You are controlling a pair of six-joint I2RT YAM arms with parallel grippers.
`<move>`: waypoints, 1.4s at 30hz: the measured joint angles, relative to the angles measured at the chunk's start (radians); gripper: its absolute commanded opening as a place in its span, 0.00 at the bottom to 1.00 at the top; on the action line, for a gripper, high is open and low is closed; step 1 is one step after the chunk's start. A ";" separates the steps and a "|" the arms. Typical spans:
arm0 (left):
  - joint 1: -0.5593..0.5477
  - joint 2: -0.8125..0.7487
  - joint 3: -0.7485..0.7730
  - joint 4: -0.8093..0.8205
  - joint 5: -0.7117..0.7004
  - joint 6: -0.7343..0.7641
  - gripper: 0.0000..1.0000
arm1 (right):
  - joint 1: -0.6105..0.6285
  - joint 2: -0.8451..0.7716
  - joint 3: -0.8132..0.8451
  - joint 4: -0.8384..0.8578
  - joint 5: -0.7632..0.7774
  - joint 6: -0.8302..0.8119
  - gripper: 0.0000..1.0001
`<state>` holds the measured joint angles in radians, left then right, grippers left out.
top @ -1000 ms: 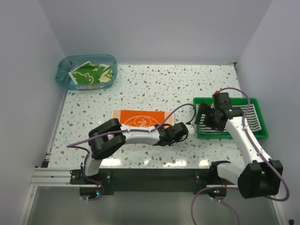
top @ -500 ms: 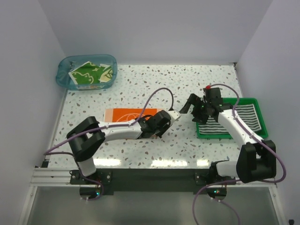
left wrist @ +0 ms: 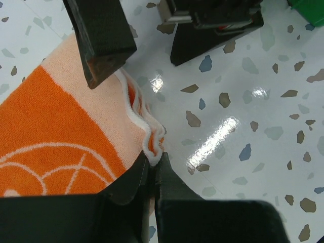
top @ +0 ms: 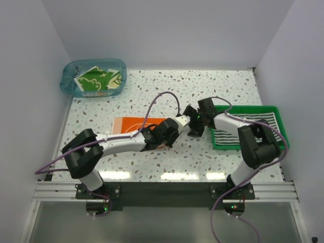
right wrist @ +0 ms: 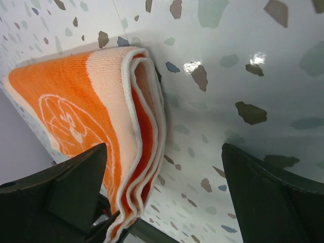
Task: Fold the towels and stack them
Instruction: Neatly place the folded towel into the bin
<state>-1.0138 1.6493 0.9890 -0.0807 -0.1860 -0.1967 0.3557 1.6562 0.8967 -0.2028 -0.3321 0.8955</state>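
Observation:
The orange towel (top: 132,126) lies folded in layers on the table; its end also shows in the left wrist view (left wrist: 61,121) and the right wrist view (right wrist: 96,116). My left gripper (top: 171,133) is shut on the towel's white-edged right corner (left wrist: 153,152). My right gripper (top: 192,123) is open and empty just right of that end, its fingers (left wrist: 101,40) wide apart, one above the towel's edge. The striped towel (top: 253,129) lies in the green tray (top: 281,126). The green towel (top: 97,79) lies in the blue tub (top: 68,81).
The tray stands at the table's right side and the tub at the back left corner. White walls close in the table on three sides. Purple cables loop over both arms above the table's middle.
My right gripper has left the tray and moved left to the orange towel's right end. My left gripper has moved left with the towel's corner, and the towel has shifted left.

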 measured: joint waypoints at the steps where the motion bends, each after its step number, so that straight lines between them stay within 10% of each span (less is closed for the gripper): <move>1: 0.000 0.000 0.000 0.000 0.000 -0.003 0.00 | 0.009 0.018 0.000 0.013 -0.003 0.009 0.98; 13: 0.001 -0.018 -0.005 0.034 -0.001 -0.031 0.00 | 0.107 0.073 -0.022 0.172 -0.065 0.114 0.81; 17: 0.002 -0.019 -0.005 0.038 0.001 -0.033 0.00 | 0.114 0.092 -0.022 0.195 -0.071 0.126 0.56; 22: 0.004 -0.019 -0.005 0.038 0.025 -0.045 0.37 | 0.115 0.092 -0.004 0.156 -0.056 0.089 0.01; 29: 0.004 -0.088 -0.005 0.003 0.053 -0.072 0.99 | 0.116 0.077 0.064 0.012 -0.007 -0.013 0.00; 42: 0.290 -0.381 0.017 -0.156 0.103 -0.068 1.00 | 0.071 -0.101 0.385 -0.649 0.414 -0.446 0.00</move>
<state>-0.7242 1.2682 1.0058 -0.2371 -0.0830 -0.2646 0.4271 1.5547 1.2816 -0.8513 0.0818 0.4500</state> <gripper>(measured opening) 0.997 0.059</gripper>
